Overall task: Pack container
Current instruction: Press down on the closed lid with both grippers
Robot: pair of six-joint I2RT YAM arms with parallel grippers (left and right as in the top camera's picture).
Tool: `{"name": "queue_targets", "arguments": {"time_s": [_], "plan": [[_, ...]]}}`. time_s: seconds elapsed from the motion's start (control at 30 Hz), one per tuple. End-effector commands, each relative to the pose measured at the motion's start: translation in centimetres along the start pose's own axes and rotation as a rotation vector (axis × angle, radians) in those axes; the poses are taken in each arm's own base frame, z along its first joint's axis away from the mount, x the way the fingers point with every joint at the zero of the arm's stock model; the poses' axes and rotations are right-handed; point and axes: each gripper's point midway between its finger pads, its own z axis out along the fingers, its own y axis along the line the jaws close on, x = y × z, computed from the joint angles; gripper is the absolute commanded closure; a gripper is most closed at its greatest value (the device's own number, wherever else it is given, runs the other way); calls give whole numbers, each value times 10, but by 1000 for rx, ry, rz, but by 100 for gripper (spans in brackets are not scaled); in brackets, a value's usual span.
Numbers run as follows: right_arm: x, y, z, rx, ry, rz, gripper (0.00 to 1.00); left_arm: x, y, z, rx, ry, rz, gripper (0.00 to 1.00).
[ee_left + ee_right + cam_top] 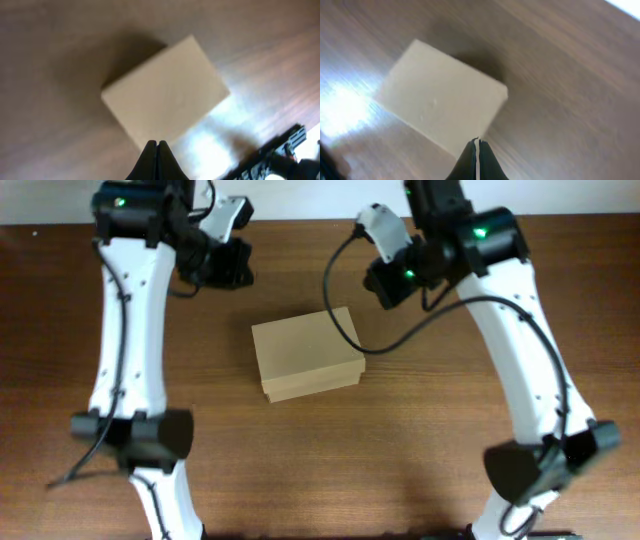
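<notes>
Desk (400, 430): dark brown wood, grain running left to right in the overhead view. Glare (210, 145): bright patch on the desk, left wrist view; a similar patch at the left edge of the right wrist view. Pale strip (300, 198): beyond the far desk edge, nature unclear.

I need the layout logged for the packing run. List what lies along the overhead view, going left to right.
left arm → container, its lid shut → right arm
</notes>
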Motion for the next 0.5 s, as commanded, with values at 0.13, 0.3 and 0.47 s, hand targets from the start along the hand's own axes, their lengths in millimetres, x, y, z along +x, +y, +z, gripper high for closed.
{"name": "queue_targets", "arguments": {"time_s": [0.13,0.3,0.47], "plan": [[32,-7,6,-13,25,71,96,54,-7,15,78,93,67,98],[45,-6,26,-49,77,92,96,62,-11,54,236,93,51,98],[59,-2,49,-110,127,120,96,76,1,87,314,96,-5,98]]}}
